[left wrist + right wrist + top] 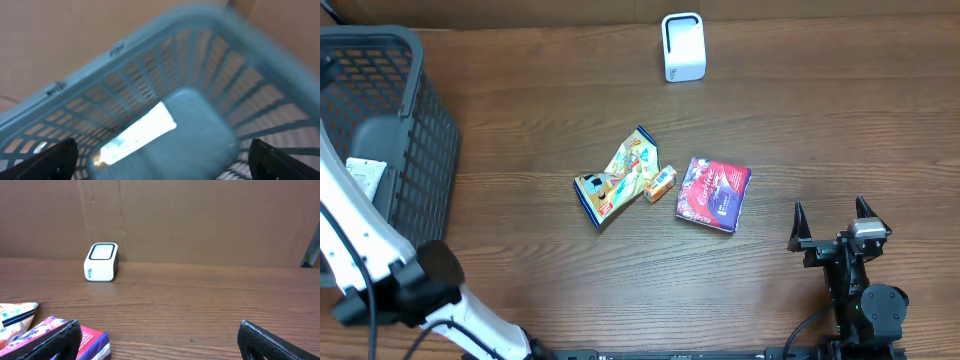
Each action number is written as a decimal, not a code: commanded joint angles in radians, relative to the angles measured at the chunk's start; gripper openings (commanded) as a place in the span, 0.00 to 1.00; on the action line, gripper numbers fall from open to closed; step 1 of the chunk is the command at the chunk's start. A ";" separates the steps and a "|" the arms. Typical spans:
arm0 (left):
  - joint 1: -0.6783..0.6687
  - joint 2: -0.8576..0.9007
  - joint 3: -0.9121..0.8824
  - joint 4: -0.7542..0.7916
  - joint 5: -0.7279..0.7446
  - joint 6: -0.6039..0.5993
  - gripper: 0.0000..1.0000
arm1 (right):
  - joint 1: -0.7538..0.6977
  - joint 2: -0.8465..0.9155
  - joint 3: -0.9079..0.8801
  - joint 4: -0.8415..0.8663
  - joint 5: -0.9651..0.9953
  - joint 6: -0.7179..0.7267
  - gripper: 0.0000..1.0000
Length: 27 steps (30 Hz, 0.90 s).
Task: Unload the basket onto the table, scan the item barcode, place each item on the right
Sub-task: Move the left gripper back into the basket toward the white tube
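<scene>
1. Upper left of the overhead view: my left gripper (165, 160) hangs over the grey basket (420, 90), jaws spread wide and holding nothing. A white item (137, 135) lies on the basket floor, blurred in the wrist view.
2. Lower right: the right gripper (832, 225) sits low over the table (820, 110), jaws also wide and empty, facing the white scanner (683, 47) at top centre.
3. Centre of frame: 3 items wait — a crumpled snack bag (615, 178), a small orange box (660, 184) touching it, and a purple packet (713, 193) just beside the box.
4. My judgement: the purple packet should be scanned next. It is nearest the right gripper, and its right side is free for a clean grasp.
5. To do it well, I would take it by 1 edge so the fingers cover no printing. Its barcode is not visible from here, so I expect to turn its faces toward the scanner's window until 1 reads.
6. Risk — a low approach from the right could shove the packet into the orange box and the snack bag.
</scene>
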 commanded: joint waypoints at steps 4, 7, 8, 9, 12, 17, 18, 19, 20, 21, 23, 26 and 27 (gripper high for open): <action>0.018 0.171 -0.064 -0.038 -0.023 0.174 0.93 | 0.005 -0.010 -0.010 0.007 0.006 0.000 1.00; 0.018 0.212 -0.064 -0.040 -0.073 0.177 0.95 | 0.005 -0.010 -0.010 0.007 0.006 0.000 1.00; 0.019 0.217 -0.064 -0.040 -0.095 0.177 0.95 | 0.005 -0.010 -0.010 0.007 0.006 0.000 1.00; 0.024 0.223 -0.067 -0.040 -0.117 0.177 0.95 | 0.005 -0.010 -0.010 0.007 0.006 0.000 1.00; 0.047 0.227 -0.080 -0.039 -0.122 0.209 0.94 | 0.005 -0.010 -0.010 0.007 0.006 0.000 1.00; 0.087 0.227 -0.172 -0.036 -0.111 0.269 0.93 | 0.005 -0.010 -0.010 0.007 0.006 0.000 1.00; 0.092 0.227 -0.200 -0.033 -0.111 0.290 0.93 | 0.005 -0.010 -0.010 0.007 0.006 0.000 1.00; 0.095 0.227 -0.221 -0.031 -0.111 0.304 0.93 | 0.005 -0.010 -0.010 0.007 0.006 0.000 1.00; 0.096 0.227 -0.248 -0.026 -0.111 0.318 0.92 | 0.005 -0.010 -0.010 0.007 0.006 0.000 1.00; 0.096 0.227 -0.276 -0.020 -0.111 0.333 0.91 | 0.005 -0.010 -0.010 0.007 0.006 0.000 1.00; 0.094 0.227 -0.337 -0.002 -0.111 0.359 0.88 | 0.005 -0.010 -0.010 0.007 0.006 0.000 1.00; 0.086 0.227 -0.422 0.035 -0.112 0.384 0.87 | 0.005 -0.010 -0.010 0.007 0.006 0.000 1.00; 0.085 0.227 -0.441 0.047 -0.113 0.391 0.87 | 0.005 -0.010 -0.010 0.007 0.006 0.000 1.00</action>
